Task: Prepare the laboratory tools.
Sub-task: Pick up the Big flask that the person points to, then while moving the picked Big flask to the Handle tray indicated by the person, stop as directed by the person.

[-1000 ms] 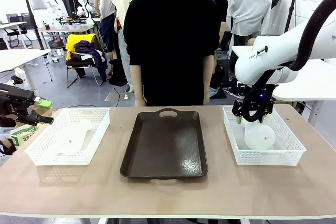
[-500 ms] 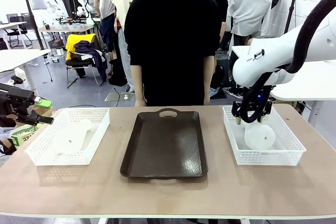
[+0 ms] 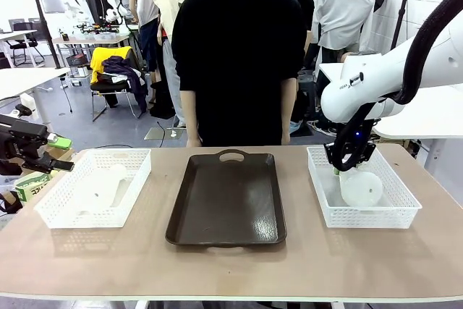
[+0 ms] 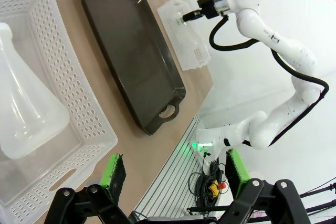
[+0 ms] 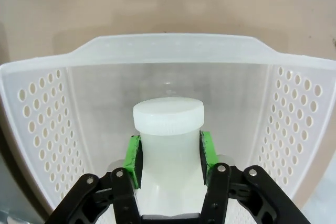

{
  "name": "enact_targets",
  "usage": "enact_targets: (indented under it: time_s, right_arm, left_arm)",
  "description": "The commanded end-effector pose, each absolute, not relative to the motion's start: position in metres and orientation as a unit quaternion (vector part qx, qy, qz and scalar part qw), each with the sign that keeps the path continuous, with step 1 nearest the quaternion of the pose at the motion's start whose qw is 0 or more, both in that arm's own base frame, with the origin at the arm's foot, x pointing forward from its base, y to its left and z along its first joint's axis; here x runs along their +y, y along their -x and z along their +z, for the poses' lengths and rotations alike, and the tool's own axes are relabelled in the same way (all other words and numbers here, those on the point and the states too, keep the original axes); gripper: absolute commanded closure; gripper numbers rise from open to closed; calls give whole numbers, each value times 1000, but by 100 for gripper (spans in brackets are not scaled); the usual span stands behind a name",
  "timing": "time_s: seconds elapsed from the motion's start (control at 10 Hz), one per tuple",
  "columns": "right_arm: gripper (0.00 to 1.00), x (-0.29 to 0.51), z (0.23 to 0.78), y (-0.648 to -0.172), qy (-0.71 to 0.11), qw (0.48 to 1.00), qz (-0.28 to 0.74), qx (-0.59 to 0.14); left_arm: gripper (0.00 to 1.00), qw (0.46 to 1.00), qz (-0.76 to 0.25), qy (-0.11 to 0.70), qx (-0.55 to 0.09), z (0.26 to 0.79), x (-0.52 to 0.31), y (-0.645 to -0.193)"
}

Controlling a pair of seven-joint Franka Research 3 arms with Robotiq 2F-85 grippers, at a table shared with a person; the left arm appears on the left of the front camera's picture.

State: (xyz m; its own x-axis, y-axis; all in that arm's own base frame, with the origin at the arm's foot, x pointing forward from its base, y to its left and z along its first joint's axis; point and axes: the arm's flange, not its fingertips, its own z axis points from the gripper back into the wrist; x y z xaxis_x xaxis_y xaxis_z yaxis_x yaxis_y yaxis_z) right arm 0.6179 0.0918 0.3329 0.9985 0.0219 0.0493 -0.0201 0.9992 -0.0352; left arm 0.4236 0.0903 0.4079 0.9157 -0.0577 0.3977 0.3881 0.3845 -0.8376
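On the table (image 3: pixel 231 269), the handled tray (image 3: pixel 226 197) lies dead ahead at 12 o'clock, one handle at its far end. The person (image 3: pixel 235 56) stands behind it, past the far edge. The left basket (image 3: pixel 51 211) sits at 10 o'clock, apart from the tray. In it the left flask (image 3: pixel 101 187) lies on its side, neck toward 1 o'clock. The right basket (image 3: pixel 365 218) sits at 2 o'clock. My right gripper (image 3: pixel 344 169) reaches down inside it, with the neck of the right flask (image 3: pixel 362 189) between its fingers. My left gripper (image 4: pixel 175 171) hangs at 9 o'clock, outside the table's left edge.
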Motion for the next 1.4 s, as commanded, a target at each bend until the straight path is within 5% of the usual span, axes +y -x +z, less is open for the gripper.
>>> enact_targets:
  time_s: [0.0, 1.3]
  right_arm:
    - [100, 96, 322, -626, 40, 999, 0, -17]
    - [100, 91, 333, -621, 19, 1000, 8, -24]
  left_arm:
    - [0, 813, -136, 545, -156, 411, 92, -425]
    - [0, 813, -136, 545, -156, 411, 92, -425]
